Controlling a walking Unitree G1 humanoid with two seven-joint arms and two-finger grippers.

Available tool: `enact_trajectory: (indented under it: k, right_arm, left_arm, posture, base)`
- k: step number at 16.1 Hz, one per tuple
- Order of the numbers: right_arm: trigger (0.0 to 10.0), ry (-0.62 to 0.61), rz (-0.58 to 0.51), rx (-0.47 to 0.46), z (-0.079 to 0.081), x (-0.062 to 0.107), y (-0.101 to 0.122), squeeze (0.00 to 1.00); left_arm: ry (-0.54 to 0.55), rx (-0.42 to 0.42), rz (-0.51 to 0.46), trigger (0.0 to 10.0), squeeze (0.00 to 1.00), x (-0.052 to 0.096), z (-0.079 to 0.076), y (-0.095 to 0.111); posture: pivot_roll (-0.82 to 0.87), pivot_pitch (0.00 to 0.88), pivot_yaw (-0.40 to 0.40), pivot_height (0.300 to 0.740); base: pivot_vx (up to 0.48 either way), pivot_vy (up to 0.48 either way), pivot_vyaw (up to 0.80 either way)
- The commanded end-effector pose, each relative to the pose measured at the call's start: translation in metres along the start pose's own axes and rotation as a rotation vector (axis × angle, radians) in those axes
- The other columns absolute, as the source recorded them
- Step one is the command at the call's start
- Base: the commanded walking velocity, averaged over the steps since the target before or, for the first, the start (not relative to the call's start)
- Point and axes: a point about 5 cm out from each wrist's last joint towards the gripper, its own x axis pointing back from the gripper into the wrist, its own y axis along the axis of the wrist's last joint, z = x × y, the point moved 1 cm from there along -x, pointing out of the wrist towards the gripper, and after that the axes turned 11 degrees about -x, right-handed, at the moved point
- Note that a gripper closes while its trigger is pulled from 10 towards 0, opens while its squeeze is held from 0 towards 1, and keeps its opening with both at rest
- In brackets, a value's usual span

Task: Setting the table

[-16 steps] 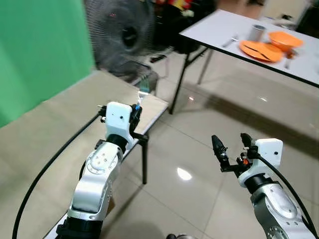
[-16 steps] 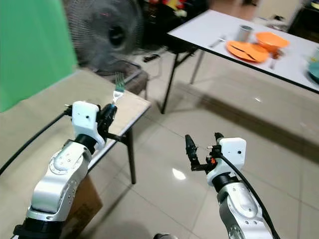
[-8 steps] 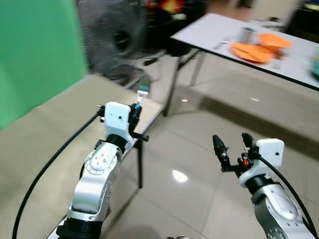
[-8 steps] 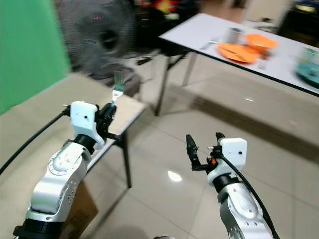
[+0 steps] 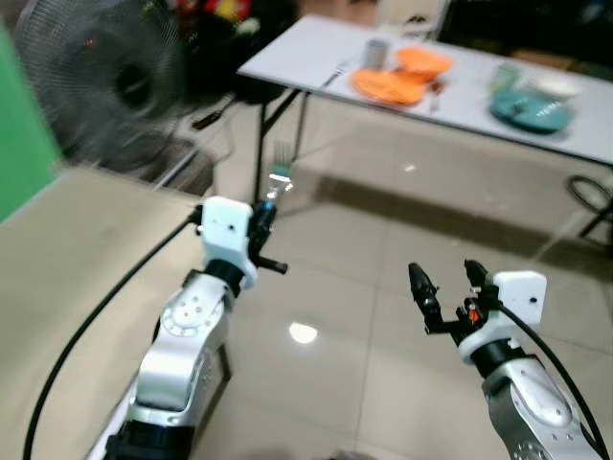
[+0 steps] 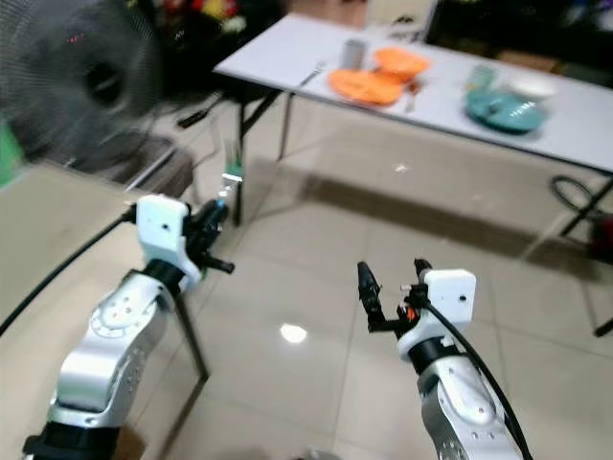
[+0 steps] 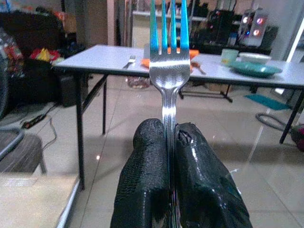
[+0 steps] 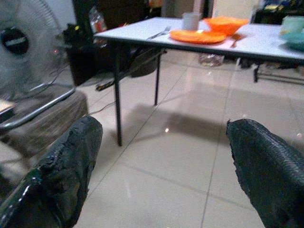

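My left gripper [image 5: 265, 206] is shut on a metal fork [image 5: 279, 172], held upright with its tines up; in the left wrist view the fork [image 7: 168, 57] rises from between the two black fingers [image 7: 147, 156]. My right gripper [image 5: 448, 287] is held out at waist height, open and empty. Across the room stands a white table [image 5: 316, 67] with an orange plate [image 5: 388, 84], an orange bowl [image 5: 424, 63], a grey cup [image 5: 376, 52], a fork [image 5: 335, 71] and a teal plate [image 5: 532, 107] with a teal cup [image 5: 508, 75].
A beige table [image 5: 67, 249] lies at my left, under the left arm. A large standing fan [image 5: 105, 81] stands behind it, with dark clutter beside it. Glossy tiled floor [image 5: 364, 287] stretches between me and the white table. A black cable loop [image 5: 589, 192] lies at the far right.
The camera has swung to the right: the green wall has slid mostly out of view and the white table now sits near the top centre. Both arms keep their pose, fork still held.
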Motion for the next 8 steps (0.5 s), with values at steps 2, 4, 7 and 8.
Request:
enact_trajectory:
  k: [2, 4, 7, 8]
  right_arm:
    - [10.0, -0.016, -0.033, 0.009, -0.0048, 0.0012, 0.0072, 0.00]
    - [10.0, -0.018, -0.035, 0.009, -0.0049, 0.0013, 0.0074, 0.00]
    - [10.0, -0.022, -0.038, 0.006, -0.0053, 0.0022, 0.0077, 0.00]
    - [10.0, -0.023, -0.038, 0.005, -0.0053, 0.0024, 0.0078, 0.00]
  left_arm:
    - [-0.029, 0.014, -0.024, 10.0, 0.00, -0.0025, -0.0065, 0.0061]
    - [-0.031, 0.014, -0.024, 10.0, 0.00, -0.0027, -0.0066, 0.0062]
    - [-0.039, 0.015, -0.026, 10.0, 0.00, -0.0025, -0.0076, 0.0067]
    - [-0.041, 0.015, -0.026, 10.0, 0.00, -0.0026, -0.0078, 0.0067]
  posture:
    - [-0.02, 0.000, -0.050, 0.740]
    - [-0.02, 0.000, -0.047, 0.740]
    - [-0.02, 0.000, -0.045, 0.740]
    - [-0.02, 0.000, -0.043, 0.740]
  base:
    - [0.339, 0.000, -0.80]
    - [0.347, 0.000, -0.80]
    - [0.358, 0.000, -0.80]
    - [0.352, 0.000, -0.80]
